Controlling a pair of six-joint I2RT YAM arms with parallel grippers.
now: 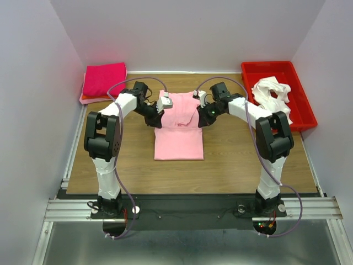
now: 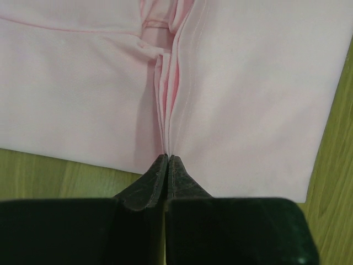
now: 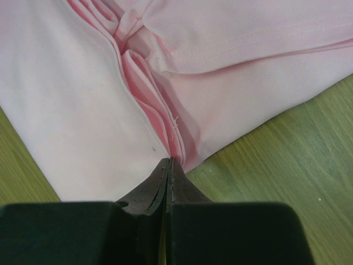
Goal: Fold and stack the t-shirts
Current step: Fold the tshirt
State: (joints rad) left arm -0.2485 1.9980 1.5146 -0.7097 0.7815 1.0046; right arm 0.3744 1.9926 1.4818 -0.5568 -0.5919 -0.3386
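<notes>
top view: light pink t-shirt (image 1: 177, 141) lies mid-surface (image 1: 237, 160), upper part bunched between both arms. magenta t-shirt (image 1: 103, 77) at far left corner, white t-shirt (image 1: 271, 94) in red tray (image 1: 303, 113).
left wrist: left fingers (image 2: 161, 165) pinched on gathered shirt edge.
right wrist: right fingers (image 3: 162, 168) clamped on pleated shirt edge.
</notes>
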